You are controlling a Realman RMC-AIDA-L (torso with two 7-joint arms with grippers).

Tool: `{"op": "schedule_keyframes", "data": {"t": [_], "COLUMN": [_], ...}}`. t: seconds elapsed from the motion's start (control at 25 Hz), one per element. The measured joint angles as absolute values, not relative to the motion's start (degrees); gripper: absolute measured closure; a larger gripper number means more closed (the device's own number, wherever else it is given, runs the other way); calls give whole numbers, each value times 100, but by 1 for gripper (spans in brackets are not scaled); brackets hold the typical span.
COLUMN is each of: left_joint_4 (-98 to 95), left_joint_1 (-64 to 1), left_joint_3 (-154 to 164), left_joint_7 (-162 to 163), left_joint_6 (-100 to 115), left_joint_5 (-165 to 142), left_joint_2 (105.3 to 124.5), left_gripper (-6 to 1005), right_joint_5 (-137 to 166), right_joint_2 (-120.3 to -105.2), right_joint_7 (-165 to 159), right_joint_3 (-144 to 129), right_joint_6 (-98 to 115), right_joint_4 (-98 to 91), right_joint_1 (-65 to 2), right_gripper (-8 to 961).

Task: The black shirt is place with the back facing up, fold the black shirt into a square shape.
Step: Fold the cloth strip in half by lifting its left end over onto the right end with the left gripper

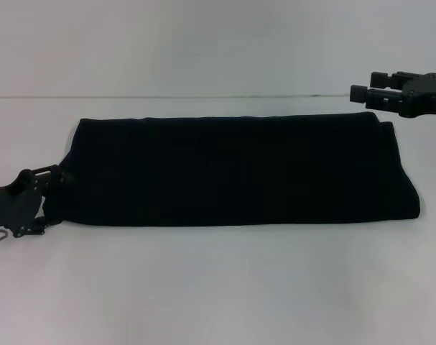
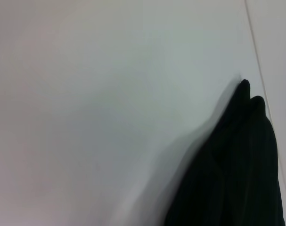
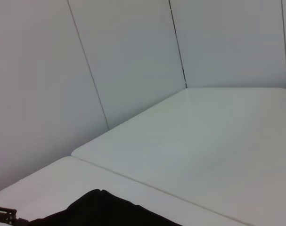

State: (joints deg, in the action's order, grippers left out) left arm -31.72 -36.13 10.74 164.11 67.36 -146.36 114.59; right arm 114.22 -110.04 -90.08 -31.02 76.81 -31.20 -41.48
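The black shirt [image 1: 239, 169] lies flat on the white table as a long folded band running left to right. My left gripper [image 1: 56, 180] sits low at the band's near left corner, touching the fabric edge. The left wrist view shows only a dark end of the shirt [image 2: 237, 179] on the table. My right gripper [image 1: 361, 86] hovers open just beyond the far right corner, holding nothing. A small piece of the shirt [image 3: 100, 209] shows in the right wrist view.
The white table [image 1: 218, 287] reaches well in front of the shirt. A second white tabletop lies close behind it. The right wrist view shows a seam [image 3: 147, 183] between two tabletops and panelled walls.
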Motion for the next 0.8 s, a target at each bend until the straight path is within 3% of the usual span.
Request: {"op": "schedule_keyframes", "data": {"t": [0.8], "left_joint_4": [-3338], "left_joint_1": [-3693], "left_joint_3": [1106], "left_joint_7": [15841], "left_joint_6": [7217], "left_joint_5": [-14602], "left_joint_2": [11414], "left_gripper": [125], "right_joint_5": [11407], "right_joint_2": [-10984], "right_joint_7": [-8990], "right_joint_3": [-3102], "right_joint_6": [7682], "right_joint_4": [-3120], "right_joint_1": [-4140], "right_gripper": [244]}}
